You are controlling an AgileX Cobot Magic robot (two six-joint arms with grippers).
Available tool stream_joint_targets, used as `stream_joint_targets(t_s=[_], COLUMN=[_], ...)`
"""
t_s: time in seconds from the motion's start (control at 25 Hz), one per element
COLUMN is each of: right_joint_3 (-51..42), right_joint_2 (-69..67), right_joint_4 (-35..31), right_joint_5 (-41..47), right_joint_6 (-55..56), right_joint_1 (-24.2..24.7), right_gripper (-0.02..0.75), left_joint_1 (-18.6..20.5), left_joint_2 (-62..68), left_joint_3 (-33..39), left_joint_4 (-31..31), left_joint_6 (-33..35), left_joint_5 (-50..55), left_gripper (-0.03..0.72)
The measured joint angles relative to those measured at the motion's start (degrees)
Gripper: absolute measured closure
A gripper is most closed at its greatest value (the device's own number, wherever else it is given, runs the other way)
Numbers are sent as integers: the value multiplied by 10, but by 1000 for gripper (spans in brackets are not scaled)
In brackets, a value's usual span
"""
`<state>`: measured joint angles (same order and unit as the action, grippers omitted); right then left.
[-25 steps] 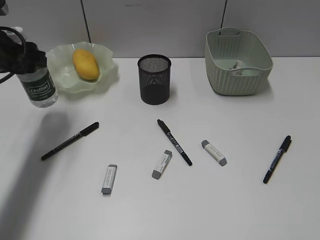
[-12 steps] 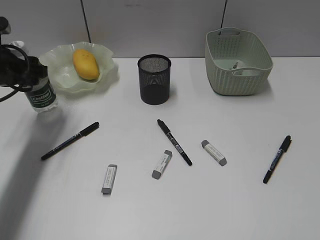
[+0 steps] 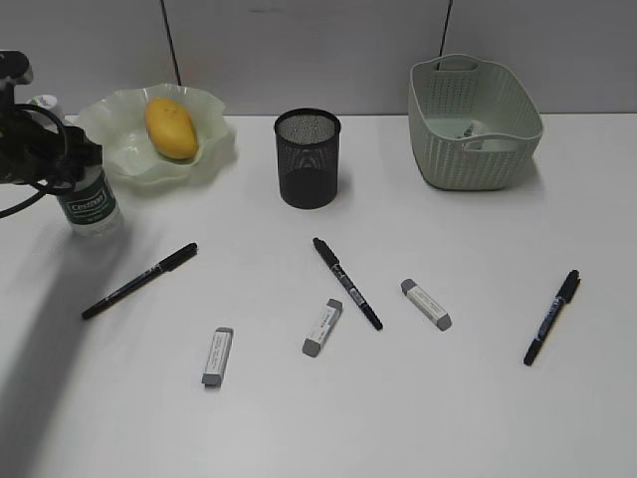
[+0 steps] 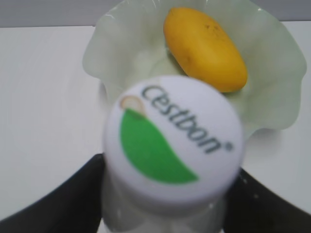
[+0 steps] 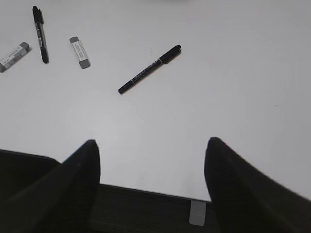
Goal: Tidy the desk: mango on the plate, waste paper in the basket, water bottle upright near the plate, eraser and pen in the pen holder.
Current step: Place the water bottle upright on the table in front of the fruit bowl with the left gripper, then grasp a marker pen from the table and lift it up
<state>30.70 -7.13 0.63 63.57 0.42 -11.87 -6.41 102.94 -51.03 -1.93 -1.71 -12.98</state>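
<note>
My left gripper is closed around the water bottle; in the left wrist view the dark jaws flank the bottle under its white cap. The bottle's long axis is vertical, and its base looks down on the desk or a hair above; I cannot tell which. It stands just beside the plate's left rim, with the mango in that plate. I judge release is next. My right gripper hangs wide open and empty, nearest the right-hand pen.
</note>
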Motion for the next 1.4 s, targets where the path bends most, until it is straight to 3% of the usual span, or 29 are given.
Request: stream_joint_targets(t_s=[0.24,0.56,1.16,1.4], right_joint_3=[0,0,0,0], right_joint_2=[0,0,0,0], right_joint_4=[0,0,0,0], right_joint_5=[0,0,0,0], right_joint_6=[0,0,0,0], right_joint_1=[0,0,0,0], right_gripper=[207,207,207,207], left_joint_1=[0,0,0,0], left_joint_2=[0,-34,-209,-342], left_joint_3=[-2,-2,-6,-4], left_joint_4=[1,7,7,-11], left_joint_6=[0,0,0,9], left_joint_5=[29,136,624,712], left_gripper=[92,65,103,123])
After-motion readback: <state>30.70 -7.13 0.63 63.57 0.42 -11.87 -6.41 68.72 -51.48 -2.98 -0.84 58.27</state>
